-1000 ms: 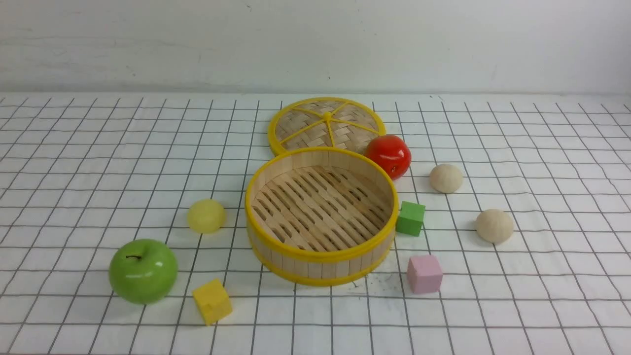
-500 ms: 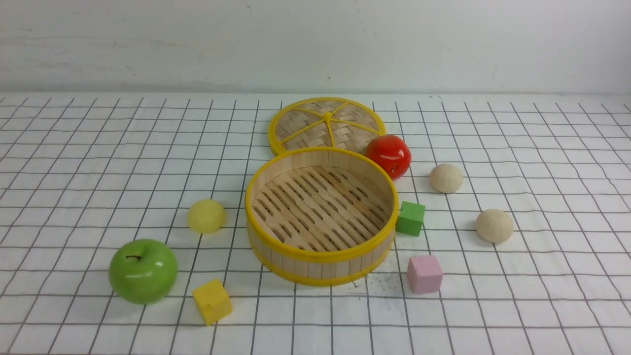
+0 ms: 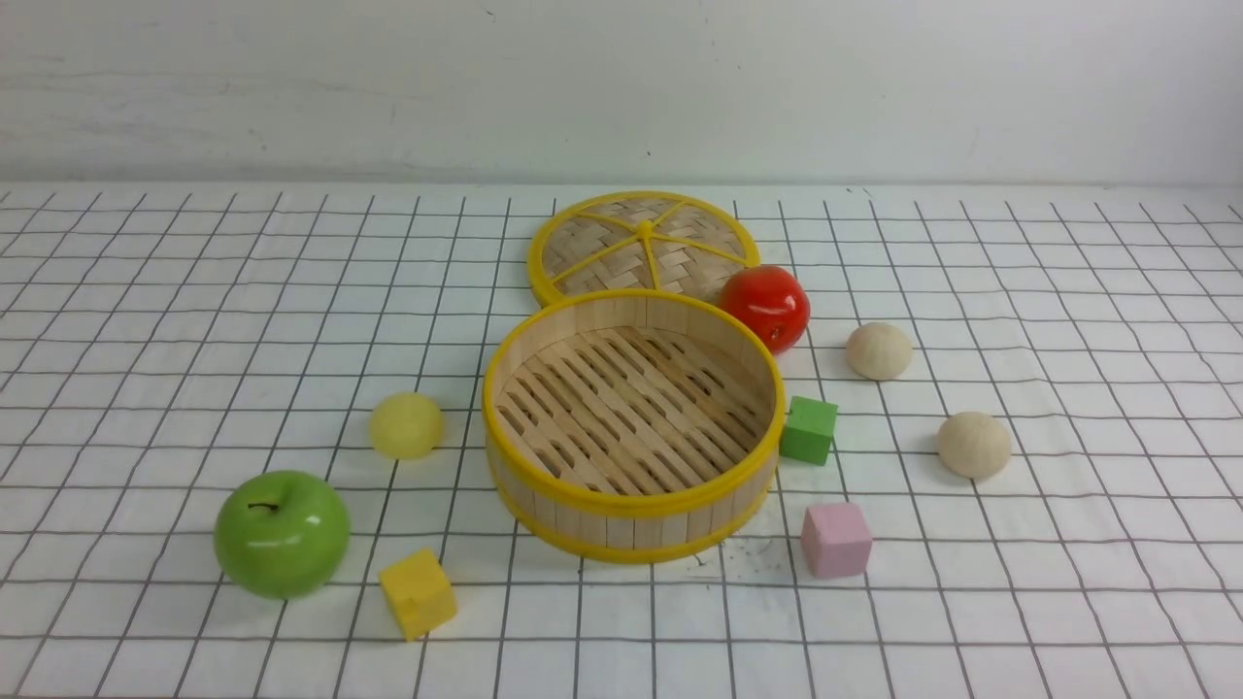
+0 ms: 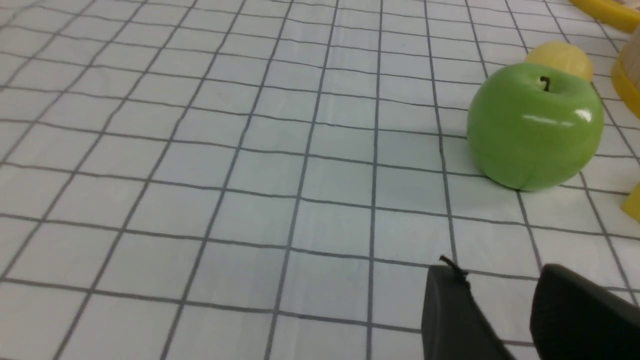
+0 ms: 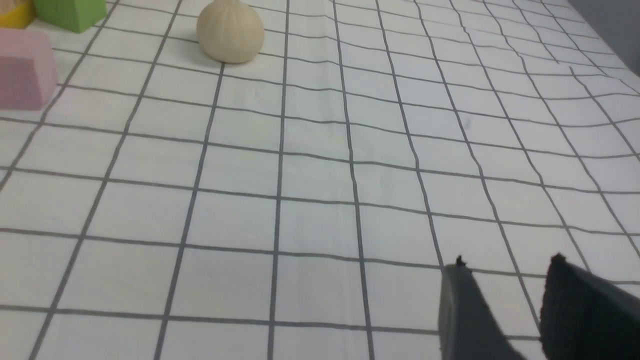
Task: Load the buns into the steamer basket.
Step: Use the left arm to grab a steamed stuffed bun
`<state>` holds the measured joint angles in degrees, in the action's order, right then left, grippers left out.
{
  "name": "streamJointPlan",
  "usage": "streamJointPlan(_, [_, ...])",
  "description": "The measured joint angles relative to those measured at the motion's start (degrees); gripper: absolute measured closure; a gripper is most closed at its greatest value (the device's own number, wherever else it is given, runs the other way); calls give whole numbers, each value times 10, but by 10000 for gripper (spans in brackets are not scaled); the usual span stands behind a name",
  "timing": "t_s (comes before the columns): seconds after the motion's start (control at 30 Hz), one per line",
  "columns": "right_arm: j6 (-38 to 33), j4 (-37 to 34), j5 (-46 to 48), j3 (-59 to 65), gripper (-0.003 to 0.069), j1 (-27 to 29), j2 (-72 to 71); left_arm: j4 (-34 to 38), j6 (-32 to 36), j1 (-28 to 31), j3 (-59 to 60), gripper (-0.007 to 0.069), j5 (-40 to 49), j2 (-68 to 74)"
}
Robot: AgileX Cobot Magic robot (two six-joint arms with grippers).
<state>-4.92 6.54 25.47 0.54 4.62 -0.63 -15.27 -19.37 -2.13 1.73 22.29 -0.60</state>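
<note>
The steamer basket [image 3: 631,510] stands empty at the middle of the table. A pale yellow bun [image 3: 406,425] lies to its left. Two cream-beige buns lie to its right, one farther back [image 3: 879,350] and one nearer [image 3: 974,445]. Neither gripper shows in the front view. My left gripper [image 4: 500,272] is open and empty above the cloth, well short of the green apple [image 4: 535,125], with the yellow bun [image 4: 562,55] partly hidden behind it. My right gripper [image 5: 507,265] is open and empty, far from a cream bun [image 5: 230,31].
The woven lid [image 3: 643,243] lies behind the basket, with a red tomato [image 3: 767,306] beside it. A green cube [image 3: 809,429] touches the basket's right side. A pink cube [image 3: 835,540], a yellow cube [image 3: 418,592] and the apple [image 3: 282,532] sit in front.
</note>
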Motion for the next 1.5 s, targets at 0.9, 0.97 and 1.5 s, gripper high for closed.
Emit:
streamJointPlan(0.9, [0, 0, 0, 0, 420, 0, 0, -28, 0, 0, 0, 386, -15, 0])
streamJointPlan(0.97, [0, 0, 0, 0, 420, 0, 0, -28, 0, 0, 0, 386, -50, 0])
streamJointPlan(1.5, [0, 0, 0, 0, 420, 0, 0, 49, -25, 0, 0, 386, -406, 0])
